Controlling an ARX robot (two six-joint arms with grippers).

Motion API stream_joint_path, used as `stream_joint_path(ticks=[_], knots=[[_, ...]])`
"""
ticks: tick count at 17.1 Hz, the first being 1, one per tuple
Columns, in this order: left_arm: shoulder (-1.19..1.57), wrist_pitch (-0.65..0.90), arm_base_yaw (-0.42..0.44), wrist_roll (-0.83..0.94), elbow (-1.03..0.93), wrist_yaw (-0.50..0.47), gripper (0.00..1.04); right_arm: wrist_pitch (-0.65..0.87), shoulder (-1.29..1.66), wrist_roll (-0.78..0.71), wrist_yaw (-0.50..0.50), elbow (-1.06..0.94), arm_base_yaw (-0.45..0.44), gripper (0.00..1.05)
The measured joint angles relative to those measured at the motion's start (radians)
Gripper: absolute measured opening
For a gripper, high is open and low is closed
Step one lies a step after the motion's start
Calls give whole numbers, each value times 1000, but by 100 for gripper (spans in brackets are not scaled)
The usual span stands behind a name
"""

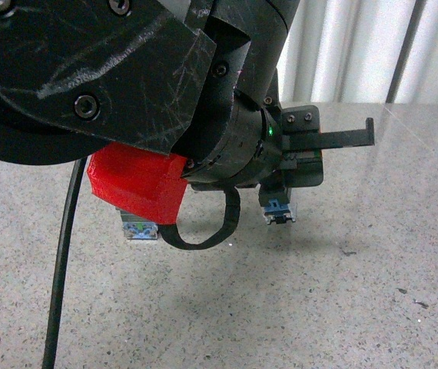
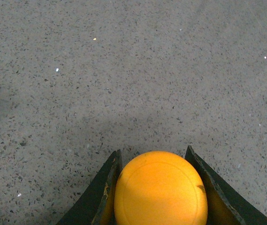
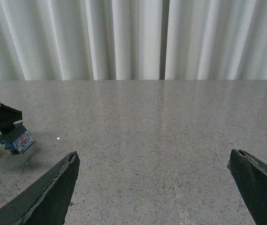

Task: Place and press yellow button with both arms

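Note:
The yellow button point(image 2: 160, 190) sits between the jaws of my left gripper point(image 2: 154, 157), its wide yellow cap facing the wrist camera. In the front view the left gripper point(image 1: 284, 188) points down, and only the button's dark base with blue parts point(image 1: 278, 209) shows below it, close above the speckled grey table point(image 1: 342, 307). The right wrist view shows that base point(image 3: 16, 139) at the far left under the left gripper point(image 3: 0, 117). My right gripper point(image 3: 153, 157) is open and empty over the table, apart from the button.
The black arm with red casing point(image 1: 138, 184) fills the upper left of the front view. A second small block with blue parts point(image 1: 138, 229) stands under it, cap hidden. A black cable point(image 1: 61, 254) hangs at the left. White curtains point(image 3: 133, 37) close the far side.

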Motion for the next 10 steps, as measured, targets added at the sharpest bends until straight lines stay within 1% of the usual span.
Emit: stream_joint_path(ticks=[4,5,6,7,8,9,10], knots=[[0,-24,-6,19,0,1,34,0,0,0,0,0,0,98],[0,-25,-6,22,0,-1,37,0,0,0,0,0,0,98],[0,-25,-6,25,0,-1,43,0,0,0,0,0,0,98],[0,-26,-6,27,0,-2,51,0,0,0,0,0,0,98],[0,-26,-6,30,0,-1,63,0,0,0,0,0,0,98],[46,29,-20,30,42,-36,90,0,0,0,2,0,0,98],[98,46,-26,39,88,-35,98,-1,0,0,2,0,-1,98]])
